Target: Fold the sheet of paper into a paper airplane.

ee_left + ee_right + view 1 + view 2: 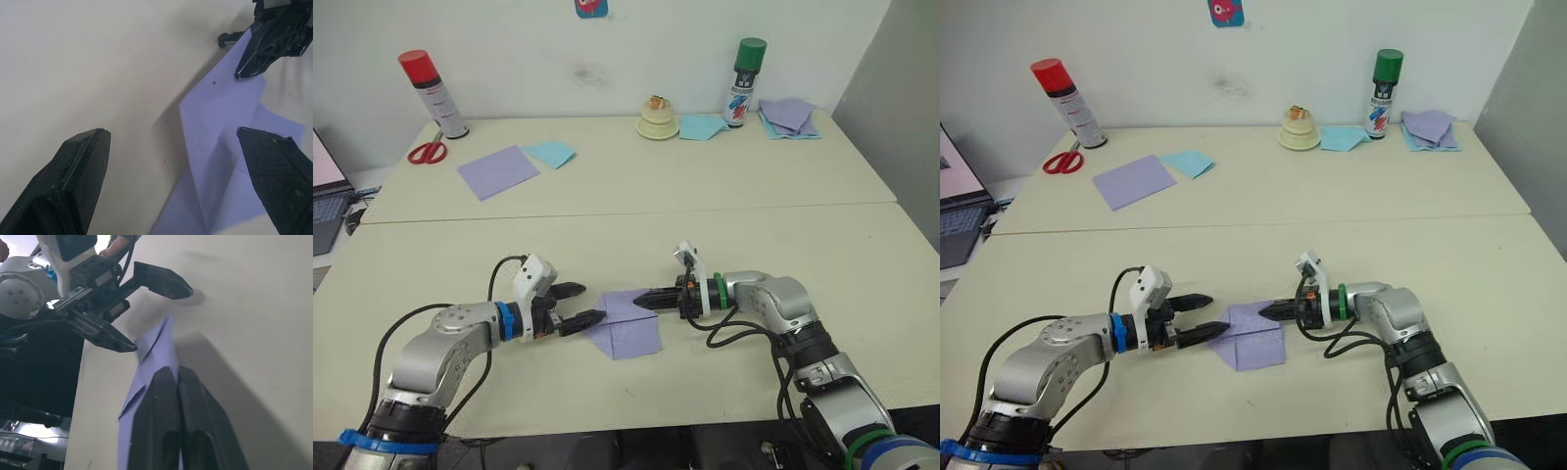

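Observation:
The sheet of paper (631, 328), lavender and partly folded with a flap and creases, lies partly raised on the near table between my two grippers. My left gripper (592, 304) is open at the paper's left corner, its lower fingertip touching the edge and its upper one over bare table. In the left wrist view the paper (220, 122) lies just ahead of the open left gripper (171, 131). My right gripper (638, 302) is shut, its tip holding up the paper's far right part. The right wrist view shows its closed fingers (166, 382) holding the paper (146, 362).
On the far table stand a red-capped spray can (433, 93), red scissors (428, 152), a smooth lavender sheet (497, 171), a light blue sheet (550, 153), a cream roll (657, 119), a green-capped can (744, 81) and a paper pile (789, 117). A laptop (325, 201) sits at far left.

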Controlling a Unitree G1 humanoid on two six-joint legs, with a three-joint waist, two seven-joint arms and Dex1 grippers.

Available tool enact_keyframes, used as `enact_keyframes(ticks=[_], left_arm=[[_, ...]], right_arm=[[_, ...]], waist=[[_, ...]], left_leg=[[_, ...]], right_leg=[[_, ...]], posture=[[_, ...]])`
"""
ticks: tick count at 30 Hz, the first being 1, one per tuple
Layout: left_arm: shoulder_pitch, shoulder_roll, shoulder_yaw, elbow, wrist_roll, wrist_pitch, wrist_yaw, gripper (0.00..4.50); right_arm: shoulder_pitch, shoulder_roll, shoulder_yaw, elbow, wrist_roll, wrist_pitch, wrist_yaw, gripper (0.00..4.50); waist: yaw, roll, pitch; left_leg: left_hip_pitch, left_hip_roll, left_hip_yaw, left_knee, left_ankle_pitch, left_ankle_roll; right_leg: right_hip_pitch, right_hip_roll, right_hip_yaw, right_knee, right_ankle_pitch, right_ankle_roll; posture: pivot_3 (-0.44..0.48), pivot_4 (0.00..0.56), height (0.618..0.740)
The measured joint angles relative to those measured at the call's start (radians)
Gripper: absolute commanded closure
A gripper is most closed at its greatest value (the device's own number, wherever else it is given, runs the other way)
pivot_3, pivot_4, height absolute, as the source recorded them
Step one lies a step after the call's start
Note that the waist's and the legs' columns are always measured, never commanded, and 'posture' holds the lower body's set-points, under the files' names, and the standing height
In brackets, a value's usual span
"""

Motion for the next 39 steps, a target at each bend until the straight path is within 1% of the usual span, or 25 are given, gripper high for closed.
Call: enact_keyframes(ticks=[4,7,10,13,15,16,19,20,21,23,24,26,29,31,33,36,38,39], left_arm=[[-0.002,-0.003,-0.015,0.022,0.019,-0.013,-0.019,0.0],[-0.001,0.002,0.001,-0.001,0.006,0.0,-0.024,0.0],[0.022,0.065,0.087,-0.094,-0.062,0.051,-0.041,0.0],[0.078,0.15,0.222,-0.175,-0.129,0.108,-0.048,0.0],[0.115,0.182,0.283,-0.205,-0.15,0.129,-0.049,0.0],[0.13,0.185,0.303,-0.216,-0.158,0.137,-0.048,0.0],[0.169,0.196,0.371,-0.224,-0.187,0.168,-0.043,0.0],[0.182,0.199,0.401,-0.227,-0.197,0.18,-0.04,0.0],[0.19,0.201,0.42,-0.23,-0.205,0.189,-0.038,0.0],[0.227,0.2,0.447,-0.255,-0.217,0.2,-0.033,0.0],[0.243,0.2,0.446,-0.265,-0.219,0.203,-0.033,0.0],[0.27,0.192,0.438,-0.27,-0.217,0.204,-0.025,0.0],[0.273,0.179,0.416,-0.272,-0.214,0.204,-0.015,0.0],[0.272,0.179,0.407,-0.286,-0.215,0.205,-0.006,0.0],[0.271,0.179,0.401,-0.296,-0.215,0.205,-0.002,0.0],[0.273,0.178,0.399,-0.296,-0.214,0.204,0.0,0.0],[0.273,0.178,0.395,-0.296,-0.208,0.195,0.001,0.0],[0.273,0.177,0.392,-0.296,-0.204,0.191,0.002,0.0]], right_arm=[[0.0,-0.002,0.0,-0.001,0.0,-0.001,-0.001,4.47],[0.002,0.003,-0.009,-0.004,0.001,-0.004,-0.018,4.47],[0.003,0.006,-0.041,-0.027,0.003,-0.009,-0.052,4.47],[0.002,0.003,-0.1,-0.09,0.026,-0.011,-0.083,4.47],[0.001,0.001,-0.124,-0.129,0.033,-0.051,-0.09,4.47],[0.001,0.001,-0.123,-0.14,0.019,-0.106,-0.09,4.47],[0.001,-0.004,-0.076,-0.151,-0.13,-0.474,-0.087,4.47],[0.001,-0.01,-0.048,-0.137,-0.201,-0.678,-0.083,4.47],[-0.001,-0.011,-0.033,-0.118,-0.253,-0.84,-0.083,4.47],[-0.015,-0.01,0.01,-0.028,-0.4,-1.262,-0.123,4.47],[-0.018,-0.012,0.027,0.006,-0.453,-1.394,-0.147,4.47],[-0.016,-0.013,0.07,0.102,-0.572,-1.641,-0.212,4.47],[0.017,-0.02,0.141,0.198,-0.645,-1.811,-0.244,4.47],[0.048,-0.048,0.195,0.208,-0.648,-1.858,-0.224,4.47],[0.085,-0.089,0.238,0.191,-0.605,-1.805,-0.158,4.47],[0.138,-0.146,0.271,0.119,-0.537,-1.606,-0.054,3.85],[0.157,-0.165,0.276,0.054,-0.489,-1.464,0.0,3.21],[0.161,-0.172,0.276,0.03,-0.467,-1.406,0.02,2.82]], waist=[[0.001,0.0,0.0],[0.001,0.0,0.0],[-0.001,0.0,0.0],[-0.003,0.0,0.0],[-0.002,0.0,0.0],[-0.001,0.0,0.0],[-0.001,0.0,0.0],[-0.001,0.0,0.0],[-0.003,0.0,0.001],[-0.006,0.0,0.0],[-0.007,0.0,0.0],[-0.008,-0.001,0.0],[-0.003,-0.001,0.001],[-0.002,-0.002,0.001],[0.0,-0.002,0.001],[0.004,-0.002,0.001],[0.003,-0.002,0.001],[0.003,-0.002,0.001]], left_leg=[[0.0,0.0,0.0,0.001,0.0,0.0],[-0.001,0.0,0.0,0.001,0.0,0.0],[-0.003,0.0,0.0,0.001,0.0,0.0],[-0.003,0.0,0.0,0.0,0.0,0.0],[-0.003,0.0,0.001,0.0,0.0,0.0],[-0.003,0.0,0.001,0.0,0.0,0.0],[-0.003,0.0,0.002,0.0,0.0,0.0],[-0.003,0.0,0.003,0.0,0.0,0.0],[-0.002,0.001,0.004,0.0,0.0,0.0],[-0.001,0.001,0.006,0.0,0.0,-0.001],[-0.001,0.001,0.007,0.0,0.0,-0.002],[-0.001,0.001,0.009,0.0,0.002,-0.005],[-0.001,0.001,0.008,0.001,0.003,-0.005],[-0.001,0.001,0.007,0.001,0.002,-0.005],[0.0,0.001,0.006,0.002,0.002,-0.005],[0.001,0.001,0.004,0.002,0.0,-0.001],[0.001,0.002,0.004,0.002,0.0,-0.001],[0.001,0.002,0.004,0.002,0.0,-0.001]], right_leg=[[0.0,0.0,0.0,0.0,0.0,0.0],[0.0,0.0,0.0,0.0,0.0,0.0],[-0.003,0.0,0.001,0.001,0.0,0.0],[-0.004,0.0,0.001,0.001,0.0,0.0],[-0.004,0.0,0.001,0.001,0.0,0.0],[-0.004,0.0,0.001,0.0,0.0,0.0],[-0.004,0.0,0.001,0.001,0.0,0.0],[-0.005,0.0,0.001,0.001,0.0,0.001],[-0.004,0.0,0.001,0.001,-0.001,0.001],[-0.004,0.0,0.002,0.0,0.0,0.001],[-0.003,0.0,0.002,0.001,0.0,0.0],[-0.003,0.0,0.002,0.001,0.0,0.0],[-0.002,0.0,0.002,0.001,0.0,0.0],[-0.002,0.0,0.003,0.001,0.0,0.0],[-0.001,0.0,0.004,0.001,0.0,0.0],[0.001,0.0,0.003,0.0,0.0,0.0],[0.001,0.0,0.002,0.001,0.0,-0.001],[0.001,0.001,0.002,0.001,0.0,-0.001]], posture=[[0.0,0.15,0.74],[0.0,0.15,0.74],[0.0,0.15,0.74],[0.0,0.15,0.74],[0.0,0.15,0.74],[0.0,0.15,0.74],[0.0,0.15,0.74],[0.0,0.15,0.74],[0.0,0.15,0.74],[0.0,0.15,0.74],[0.0,0.15,0.74],[0.0,0.15,0.74],[0.0,0.15,0.74],[0.0,0.15,0.74],[0.0,0.15,0.74],[0.0,0.15,0.74],[0.0,0.15,0.74],[0.0,0.15,0.74]])
